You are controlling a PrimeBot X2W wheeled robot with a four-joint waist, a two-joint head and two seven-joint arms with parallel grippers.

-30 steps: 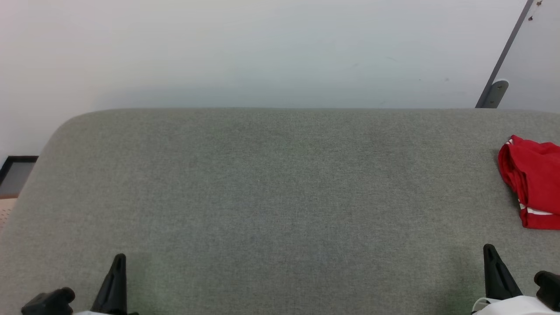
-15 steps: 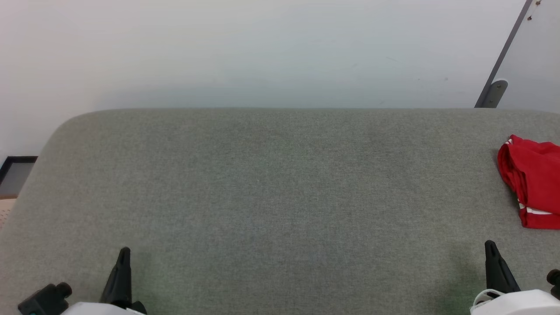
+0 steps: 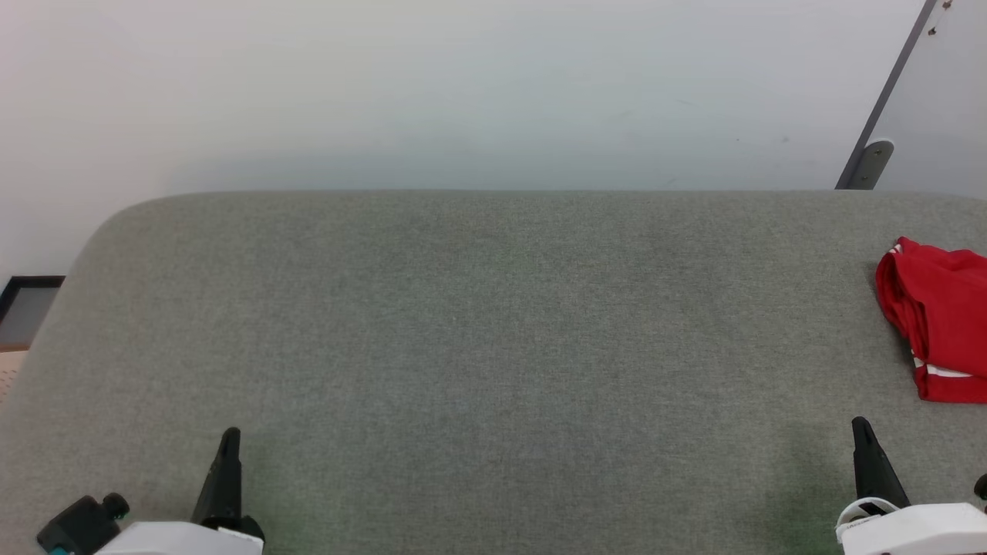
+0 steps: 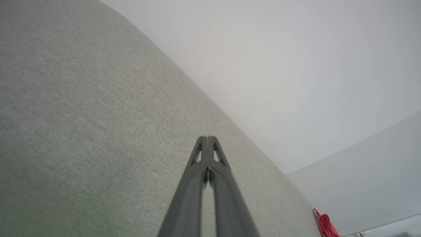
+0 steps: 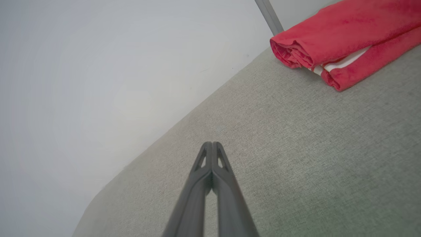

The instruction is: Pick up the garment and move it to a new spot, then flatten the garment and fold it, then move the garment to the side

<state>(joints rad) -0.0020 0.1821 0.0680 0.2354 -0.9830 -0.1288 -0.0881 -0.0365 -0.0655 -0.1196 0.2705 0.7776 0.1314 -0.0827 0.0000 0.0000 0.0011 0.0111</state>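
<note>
Garment (image 3: 937, 316), red with a sliver of white trim showing, lies folded in a compact bundle at the right edge of the head view, a little above mid-height and cut off by the border. It rests on a grey fabric-covered surface (image 3: 493, 324) that spans the lower two thirds of the frame. In the right wrist view the bundle sits at the upper right, its rolled red layers stacked with a white stripe between them. In the left wrist view it is a small red scrap at the lower right corner, far along the fabric.

The right gripper (image 3: 860, 432) rises from the lower right of the head view, below the bundle and apart from it, its two dark fingers pressed together with nothing between them. The left gripper (image 3: 230, 443) stands at the lower left, well apart from the cloth, fingers likewise clenched on nothing. Both point across bare fabric.

A pale wall (image 3: 463, 92) takes the upper third, with a slanted grey strut (image 3: 887, 100) at the upper right and a dark frame (image 3: 27, 304) at the left edge.
</note>
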